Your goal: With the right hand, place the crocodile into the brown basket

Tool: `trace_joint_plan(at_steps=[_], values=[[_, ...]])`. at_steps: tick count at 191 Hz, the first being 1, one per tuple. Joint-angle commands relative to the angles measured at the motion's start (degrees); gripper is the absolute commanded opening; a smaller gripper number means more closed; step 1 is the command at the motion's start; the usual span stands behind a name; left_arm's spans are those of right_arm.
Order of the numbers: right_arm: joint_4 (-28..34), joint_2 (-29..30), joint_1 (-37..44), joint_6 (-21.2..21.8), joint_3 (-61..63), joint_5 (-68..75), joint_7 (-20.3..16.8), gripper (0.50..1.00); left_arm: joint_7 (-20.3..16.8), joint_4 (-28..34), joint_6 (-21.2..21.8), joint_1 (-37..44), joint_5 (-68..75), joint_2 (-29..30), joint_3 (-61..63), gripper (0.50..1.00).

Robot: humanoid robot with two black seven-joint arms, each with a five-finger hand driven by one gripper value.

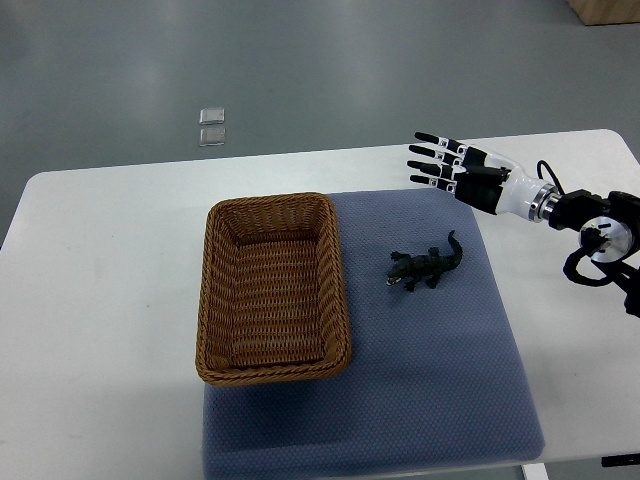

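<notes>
Lying nearest the camera: blue mat (420, 400), spreading over white desk (100, 300), w/ front edge running out of frame at bottom. Sitting on mat's left part: brown basket (272, 372), looking empty. Resting on mat just right of basket, not touching it: croc (428, 267), belly down, head pointing toward basket, tail curling up toward far right.

Hovering beyond the croc, near desk's far edge: right hand (455, 168), fingers (428, 150) stretching out straight and apart, gripping nothing, well clear of the toy.

Risks, judging from this layout:
- Croc being small, low, w/ thin legs and tail; fingers closing on tail alone probably letting it swing or slip out mid-carry.
- Pressing down too hard likely dragging or bunching the mat, shifting croc and maybe nudging basket.
- Carrying too low risking a knock against basket's near wall, tipping or sliding it.
- Releasing early probably leaving croc on rim or mat.

Hard to make out: thumb position, tucked behind palm. Right arm getting cut off at frame's right edge. Left arm not showing anywhere. Two small clear squares (212, 128) lying on floor beyond desk, identity unclear. Croc's far-side legs sticking out beyond body.
</notes>
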Motion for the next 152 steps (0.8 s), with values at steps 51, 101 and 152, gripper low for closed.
trace_joint_plan(at_steps=[51, 101, 152], values=[[0.0, -0.3, 0.0, 0.1, -0.1, -0.6, 0.0, 0.93, 0.3, -0.2, -0.1, 0.0, 0.1, 0.0, 0.2, 1.0], [0.0, -1.2, 0.5, 0.0, -0.3, -7.2, 1.0, 0.93, 0.3, 0.7, 0.0, -0.6, 0.0, 0.0, 0.2, 1.0], [0.7, -3.2, 3.2, -2.4, -0.3, -32.5, 9.5, 0.93, 0.3, 0.6, 0.0, -0.6, 0.1, 0.0, 0.0, 1.0]])
